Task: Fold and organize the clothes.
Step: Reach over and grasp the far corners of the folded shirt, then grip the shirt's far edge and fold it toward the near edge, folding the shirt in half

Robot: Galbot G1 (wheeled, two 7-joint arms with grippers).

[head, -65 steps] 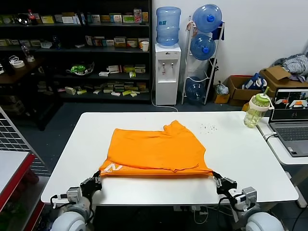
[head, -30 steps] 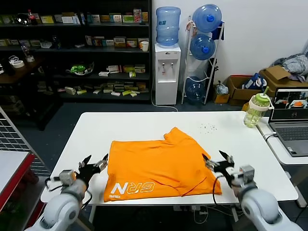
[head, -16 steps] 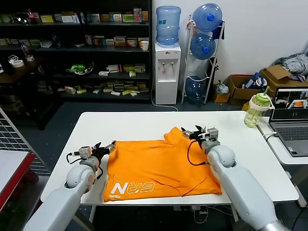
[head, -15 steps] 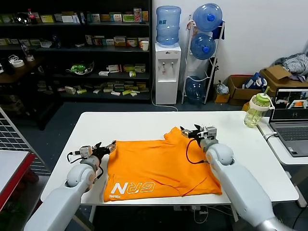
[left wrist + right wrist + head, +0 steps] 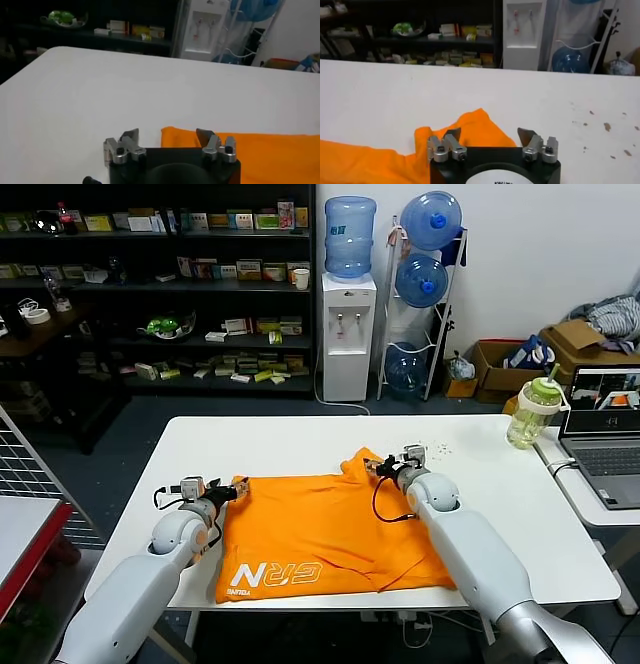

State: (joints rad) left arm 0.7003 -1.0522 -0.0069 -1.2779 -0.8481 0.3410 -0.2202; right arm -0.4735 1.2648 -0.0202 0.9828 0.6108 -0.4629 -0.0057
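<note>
The orange T-shirt (image 5: 320,529) lies folded on the white table (image 5: 500,484), with white lettering (image 5: 272,574) at its near left. My left gripper (image 5: 232,487) is open at the shirt's far left corner; the left wrist view shows that orange corner (image 5: 175,136) between the open fingers (image 5: 129,136). My right gripper (image 5: 378,469) is open over the raised sleeve at the shirt's far right corner; the right wrist view shows the orange peak (image 5: 475,127) between its open fingers (image 5: 526,135).
A green-lidded bottle (image 5: 530,414) and a laptop (image 5: 605,444) stand at the far right. A water dispenser (image 5: 347,334), bottle rack and shelves are behind the table. A red-edged cart (image 5: 25,534) is at the left. Small crumbs (image 5: 435,449) lie beyond the shirt.
Both grippers let go of the near hem and moved away from me to the shirt's far corners. The shirt dropped flat, lettering now facing up at the near left.
</note>
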